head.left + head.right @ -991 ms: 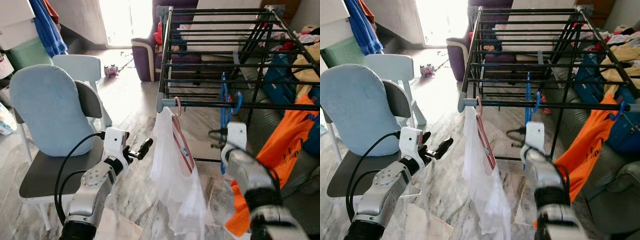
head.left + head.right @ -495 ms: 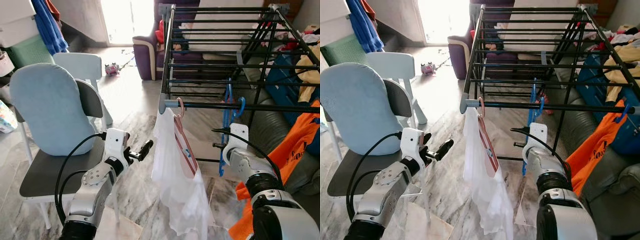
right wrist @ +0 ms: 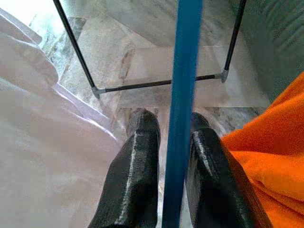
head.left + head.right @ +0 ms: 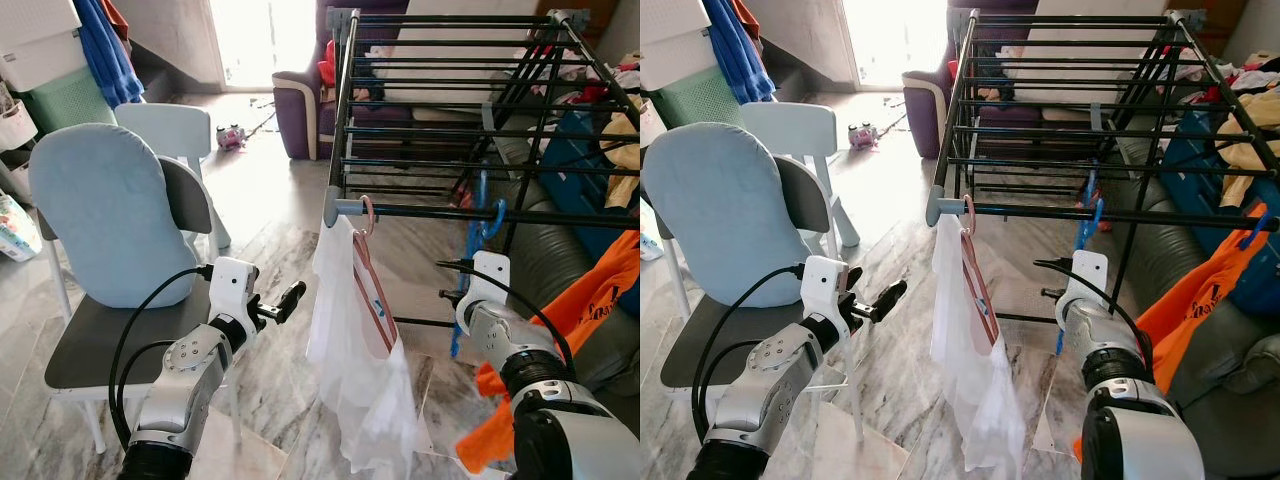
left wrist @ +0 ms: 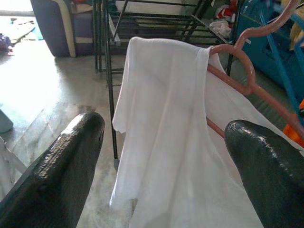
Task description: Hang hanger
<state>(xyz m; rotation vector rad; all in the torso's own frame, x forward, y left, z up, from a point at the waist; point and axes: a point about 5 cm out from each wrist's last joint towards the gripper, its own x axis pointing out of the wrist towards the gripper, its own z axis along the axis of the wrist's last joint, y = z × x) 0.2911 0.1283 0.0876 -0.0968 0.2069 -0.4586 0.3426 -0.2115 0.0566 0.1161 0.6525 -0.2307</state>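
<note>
My right gripper [image 3: 173,156] has its jaws closed narrow around the shaft of the blue hanger [image 3: 183,95], a black finger on each side of the plastic. In the head views that blue hanger [image 4: 478,225] already has its hook over the front rail of the black drying rack [image 4: 440,100], with my right wrist just below it. I judge the hanging step all but done, with release the step in hand. Next I would open these jaws and draw the arm down and back without tugging the hook off the rail; whether the hook is fully seated I cannot tell. My left gripper [image 4: 283,301] has its jaws wide and empty, facing the white garment [image 5: 166,142] on the pink hanger [image 5: 237,80] at the rack's near corner. An orange cloth [image 4: 590,300] hangs beside my right arm, and a chair [image 4: 120,340] with a blue cushion [image 4: 100,215] stands to my left.
</note>
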